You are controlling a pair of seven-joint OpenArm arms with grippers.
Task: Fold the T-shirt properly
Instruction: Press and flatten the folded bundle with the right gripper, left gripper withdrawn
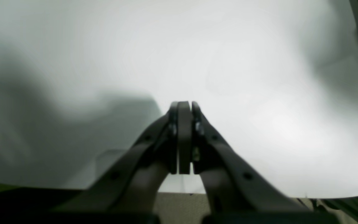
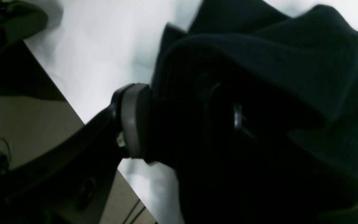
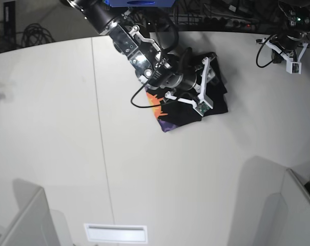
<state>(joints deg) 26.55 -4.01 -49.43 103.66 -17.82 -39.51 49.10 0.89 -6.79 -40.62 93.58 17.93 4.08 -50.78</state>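
The black T-shirt (image 3: 216, 100) lies bunched in a small bundle at the far middle of the white table (image 3: 67, 128). Its orange and purple print (image 3: 157, 110) shows at the bundle's left edge. My right gripper (image 3: 212, 72) is above the bundle. In the right wrist view the gripper (image 2: 179, 105) is part open over a thick fold of the T-shirt (image 2: 291, 62). One grey pad (image 2: 134, 121) shows and the other finger is hard to see against the cloth. My left gripper (image 1: 185, 109) is shut and empty over bare table. In the base view it (image 3: 290, 48) is at the far right corner.
A seam (image 3: 99, 128) runs across the table left of the shirt. A white slot (image 3: 115, 233) sits at the near edge. Grey partitions stand at the near left (image 3: 21, 220) and near right (image 3: 293, 215). Cables (image 3: 231, 15) lie behind the table.
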